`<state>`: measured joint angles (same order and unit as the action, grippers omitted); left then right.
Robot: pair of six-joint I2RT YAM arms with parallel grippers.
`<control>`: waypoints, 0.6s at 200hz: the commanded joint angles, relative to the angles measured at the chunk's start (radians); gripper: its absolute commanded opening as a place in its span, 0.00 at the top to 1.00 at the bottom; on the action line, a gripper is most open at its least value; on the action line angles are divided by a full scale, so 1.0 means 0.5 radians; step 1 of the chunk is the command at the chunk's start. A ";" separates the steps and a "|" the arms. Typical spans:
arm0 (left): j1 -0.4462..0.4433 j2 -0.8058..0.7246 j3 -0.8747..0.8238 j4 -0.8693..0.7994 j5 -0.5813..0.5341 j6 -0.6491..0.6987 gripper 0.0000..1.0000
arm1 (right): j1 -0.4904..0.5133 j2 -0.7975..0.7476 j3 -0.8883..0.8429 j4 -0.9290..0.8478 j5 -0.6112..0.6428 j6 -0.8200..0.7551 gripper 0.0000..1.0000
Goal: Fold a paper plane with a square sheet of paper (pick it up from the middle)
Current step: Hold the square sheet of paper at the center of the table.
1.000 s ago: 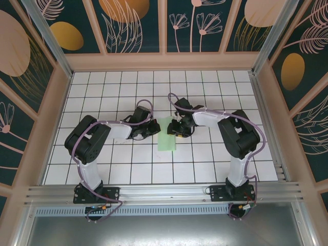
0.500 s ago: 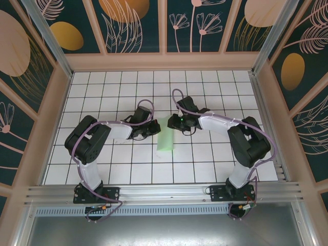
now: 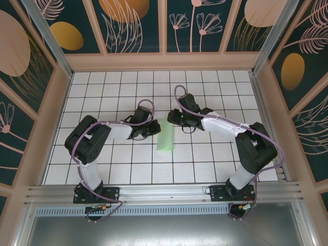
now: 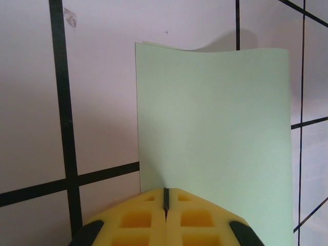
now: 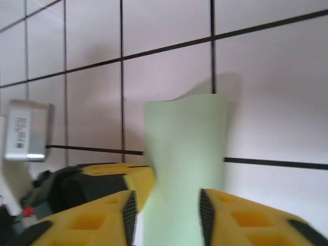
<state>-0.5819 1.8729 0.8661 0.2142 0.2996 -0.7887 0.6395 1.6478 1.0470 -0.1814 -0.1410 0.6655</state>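
Right gripper (image 3: pixel 172 119) moved fwd; 1 folded sheet (image 3: pixel 166 138).

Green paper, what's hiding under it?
Under the pale mint-green sheet of paper is the white grid-tiled table. The table's black tile lines run in beneath the paper, and the tiles that it covers are hidden. Its far edge arches up a little.

White tiled table (image 3: pixel 102 169) bears 1 folded pale-green sheet of paper (image 3: pixel 166 137), centrally

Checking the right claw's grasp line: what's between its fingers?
Nothing; the mint-green sheet of paper lies below the yellow fingers of the right claw, jaws apart; right wrist view.
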 commanded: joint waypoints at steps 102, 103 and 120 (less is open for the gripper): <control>0.013 0.273 -0.109 -0.398 -0.292 0.018 1.00 | -0.014 0.556 0.183 0.013 -0.385 -0.039 0.93; 0.013 0.275 -0.109 -0.398 -0.292 0.018 1.00 | -0.013 0.557 0.181 0.011 -0.384 -0.041 0.93; 0.014 0.285 -0.106 -0.398 -0.293 0.019 1.00 | -0.030 0.568 0.167 -0.017 -0.373 -0.065 0.94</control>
<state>-0.5819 1.8755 0.8673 0.2127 0.3027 -0.7895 0.6361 1.9152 1.1133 -0.1570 -0.3164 0.6601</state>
